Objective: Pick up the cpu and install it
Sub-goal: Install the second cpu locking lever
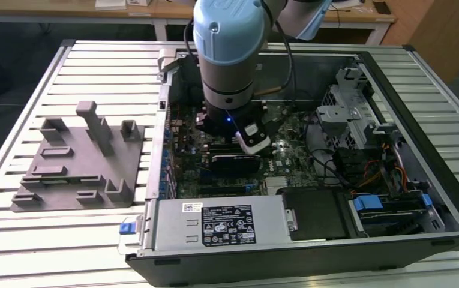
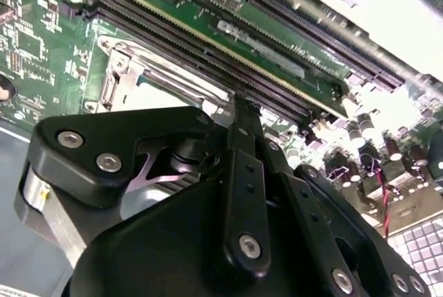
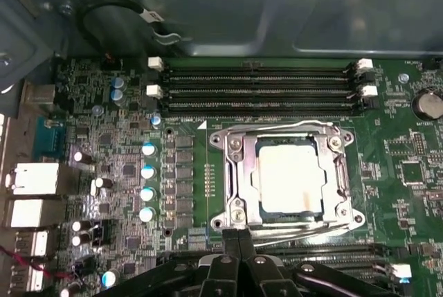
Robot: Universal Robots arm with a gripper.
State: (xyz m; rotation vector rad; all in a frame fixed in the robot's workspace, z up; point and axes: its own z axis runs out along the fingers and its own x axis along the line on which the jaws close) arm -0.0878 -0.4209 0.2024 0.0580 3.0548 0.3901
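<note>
On the slatted metal worktop (image 1: 69, 66) stands an open computer case (image 1: 421, 78), its motherboard (image 1: 293, 150) exposed, with a grey plastic fixture block (image 1: 77, 162) well apart from it toward the exterior view's left. Above the board, the arm (image 1: 227, 54) reaches straight down into the case. On the motherboard, the first wrist view shows the memory slots (image 3: 259, 89), those of the far bank unfilled, and just beside them the socket frame (image 3: 287, 172). Within that frame lies the cpu (image 3: 289, 176), its pale silver top flat and level, apparently already seated in the socket rather than carried. The end effector (image 3: 239, 238) hangs just beside the frame's near edge; in both wrist views its two black fingers (image 2: 246, 172) meet tip to tip with nothing between them, so it is closed and empty. Whether the tips touch the frame or stand slightly clear of it cannot be told.

Judged from this arrangement, the placing stage looks complete. Good practice at this stage: keep the closed tips off the chip's top, apply no sideways load to the frame, and confirm that the chip sits square and flush on all four edges.
</note>
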